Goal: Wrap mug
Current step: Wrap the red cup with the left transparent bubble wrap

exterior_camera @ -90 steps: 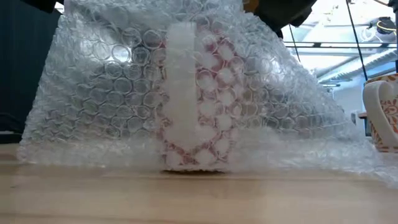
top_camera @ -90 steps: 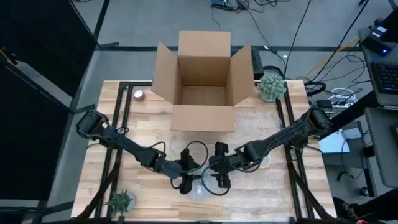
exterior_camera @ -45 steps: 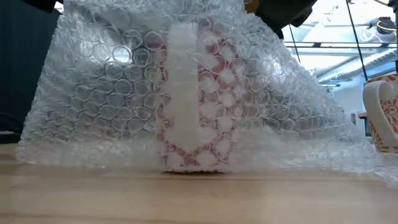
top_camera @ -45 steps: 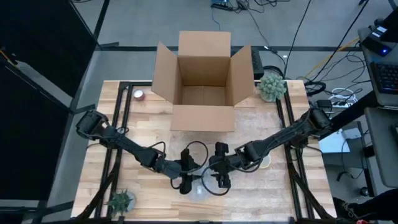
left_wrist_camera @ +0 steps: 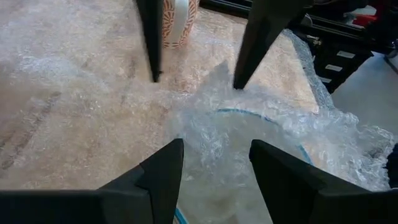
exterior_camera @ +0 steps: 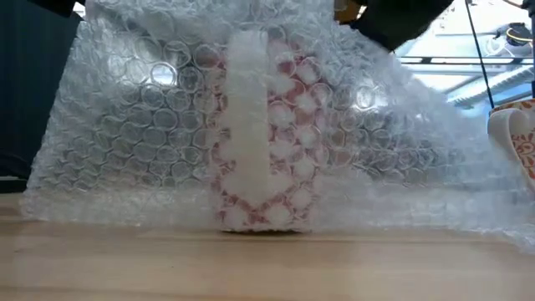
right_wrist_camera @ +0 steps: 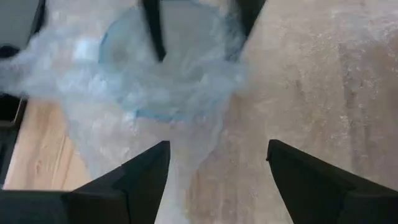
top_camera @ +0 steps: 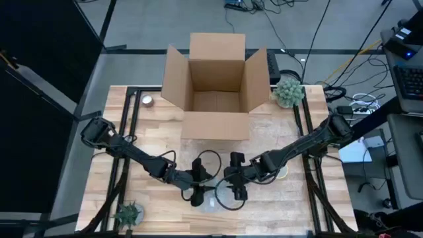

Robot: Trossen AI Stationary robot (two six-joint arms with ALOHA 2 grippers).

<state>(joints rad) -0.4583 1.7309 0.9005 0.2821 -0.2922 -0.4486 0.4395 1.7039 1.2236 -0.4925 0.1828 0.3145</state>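
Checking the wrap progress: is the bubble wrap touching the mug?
Touching. The low view shows the bubble wrap draped straight over the red-patterned mug, lying against its handle and side down to the wooden table.

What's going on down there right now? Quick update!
Left gripper and right gripper open, flanking the mug. Mug upright under bubble wrap. Second mug stands nearby.

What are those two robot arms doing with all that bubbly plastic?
They are wrapping a mug in bubble wrap. The mug stands upright on the wooden table, draped in the sheet. The left pincer and the right pincer are both open, poised over the covered mug near the table's front edge. An open cardboard box waits at the back, and a second patterned mug stands unwrapped nearby.
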